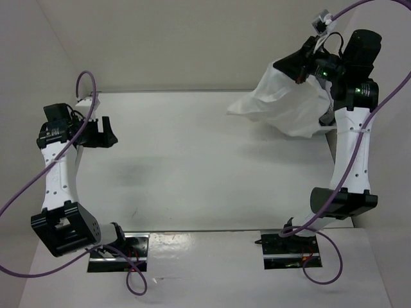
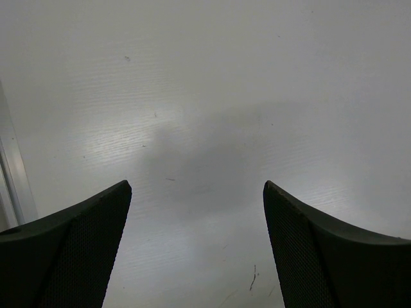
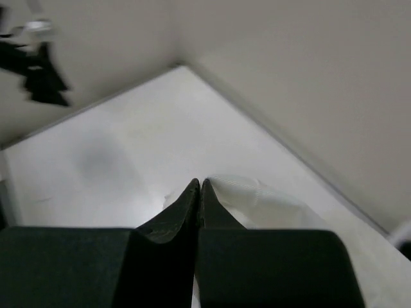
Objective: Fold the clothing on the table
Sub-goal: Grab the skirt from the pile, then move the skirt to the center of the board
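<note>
White table (image 1: 192, 160), left claw (image 2: 196, 184) spread, right claw (image 3: 199, 183) tight on clothing (image 1: 289, 106), pleats indistinct.

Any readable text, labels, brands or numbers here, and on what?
None can be read. The table, the clothing, the left gripper and the right gripper show no print.
A pale tag at the top of the overhead view is too small to read.

Place: robot lab, a closed-off test cell | Seen: bare white table (image 1: 192, 167) boxed in by plain white walls (image 1: 192, 38) | Rig: left arm (image 1: 58, 173) and right arm (image 1: 353, 147) bolted at the near edge on metal base plates (image 1: 138, 247) | Wiring: purple cables (image 1: 96, 96) looping loose off both arms — pure bench setup
</note>
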### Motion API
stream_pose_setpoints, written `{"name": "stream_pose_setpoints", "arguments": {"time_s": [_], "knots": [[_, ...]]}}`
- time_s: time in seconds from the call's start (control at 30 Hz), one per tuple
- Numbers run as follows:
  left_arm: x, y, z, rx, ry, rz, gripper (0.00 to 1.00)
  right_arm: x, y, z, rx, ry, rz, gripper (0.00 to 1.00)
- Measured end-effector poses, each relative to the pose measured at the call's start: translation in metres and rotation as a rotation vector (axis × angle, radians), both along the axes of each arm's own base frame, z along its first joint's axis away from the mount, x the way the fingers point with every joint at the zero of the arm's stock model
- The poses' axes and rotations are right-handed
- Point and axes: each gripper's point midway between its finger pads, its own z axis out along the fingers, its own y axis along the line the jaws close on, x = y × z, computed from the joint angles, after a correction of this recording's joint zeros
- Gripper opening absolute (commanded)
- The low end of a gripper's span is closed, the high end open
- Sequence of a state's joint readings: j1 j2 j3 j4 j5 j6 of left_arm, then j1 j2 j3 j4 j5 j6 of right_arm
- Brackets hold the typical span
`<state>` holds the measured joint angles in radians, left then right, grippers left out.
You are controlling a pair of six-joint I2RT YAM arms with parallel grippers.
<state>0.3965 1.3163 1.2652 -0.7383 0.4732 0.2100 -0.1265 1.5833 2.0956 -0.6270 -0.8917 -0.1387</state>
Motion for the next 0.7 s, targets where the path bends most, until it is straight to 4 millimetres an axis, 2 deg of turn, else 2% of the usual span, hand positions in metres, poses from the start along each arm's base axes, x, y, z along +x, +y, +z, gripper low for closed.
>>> {"name": "stream_pose_setpoints", "arguments": {"time_s": [0.1,0.17,0.2,0.23,0.27,0.3,0.37,0.43,0.5,0.57,0.6,0.7], "knots": [[-0.004,-0.002,0.009,0.012,-0.03,-0.002,0.89,-0.042,0.025,0.007,0.075,0.031,0.249,0.0],[-0.006,-0.004,0.015,0.017,-0.049,-0.005,0.89,-0.054,0.028,0.002,0.117,0.066,0.342,0.08],[-0.008,-0.004,0.017,0.019,-0.056,-0.005,0.89,-0.056,0.027,-0.006,0.135,0.093,0.368,0.08],[-0.01,-0.006,0.018,0.02,-0.061,-0.006,0.89,-0.055,0.024,-0.017,0.156,0.134,0.372,0.55],[-0.012,-0.006,0.019,0.022,-0.065,-0.007,0.89,-0.05,0.02,-0.029,0.176,0.177,0.346,0.94],[-0.014,-0.007,0.019,0.021,-0.067,-0.008,0.89,-0.037,0.014,-0.042,0.18,0.201,0.279,0.99],[-0.018,-0.009,0.017,0.02,-0.066,-0.011,0.9,-0.005,-0.004,-0.072,0.162,0.241,0.089,0.99],[-0.021,-0.011,0.014,0.021,-0.062,-0.015,0.92,0.026,-0.023,-0.106,0.089,0.267,-0.15,0.99],[-0.025,-0.012,0.01,0.027,-0.056,-0.023,0.92,0.046,-0.032,-0.141,-0.033,0.284,-0.347,0.99],[-0.029,-0.013,0.007,0.028,-0.05,-0.025,0.92,0.05,-0.028,-0.169,-0.18,0.289,-0.462,0.99],[-0.032,-0.014,0.006,0.029,-0.046,-0.025,0.92,0.045,-0.018,-0.18,-0.244,0.303,-0.454,0.99],[-0.038,-0.015,0.009,0.036,-0.054,-0.016,0.93,0.023,0.008,-0.187,-0.334,0.308,-0.321,0.99]]}}
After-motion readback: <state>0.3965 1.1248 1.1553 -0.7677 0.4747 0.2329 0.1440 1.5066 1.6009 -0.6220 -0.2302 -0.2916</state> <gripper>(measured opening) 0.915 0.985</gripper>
